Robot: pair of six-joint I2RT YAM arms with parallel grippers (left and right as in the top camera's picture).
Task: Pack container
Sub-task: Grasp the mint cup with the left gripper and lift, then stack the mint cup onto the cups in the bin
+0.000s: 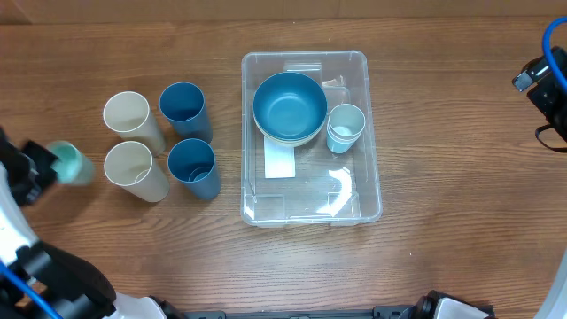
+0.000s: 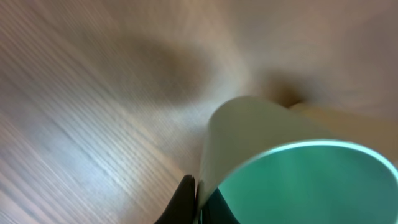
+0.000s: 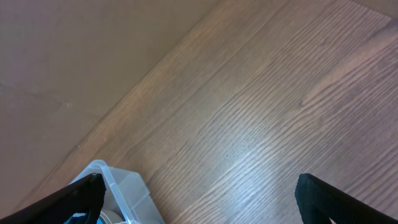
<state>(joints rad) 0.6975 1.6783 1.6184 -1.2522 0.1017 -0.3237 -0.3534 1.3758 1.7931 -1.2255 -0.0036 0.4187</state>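
Overhead, container (image 1: 310, 199): mid-table, clear rigid plastic, rounded corners; we judge it light and slick, best taken by the rim.
Overhead, contents: glossy blue bowl (image 1: 290, 106) and pale nested cups (image 1: 345, 127).
Overhead, left gripper (image 1: 42, 167): well left of the container.
Left wrist, mint cup (image 2: 298, 180): smooth, thin-walled; we see the jaws clamped on it.
Right wrist, right gripper (image 3: 199, 205): jaws spread wide, empty, beside the container's corner.

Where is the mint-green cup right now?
Overhead, the mint-green cup is at the table's far left, gripped in the left arm's fingers, just left of the nearer cream cup.
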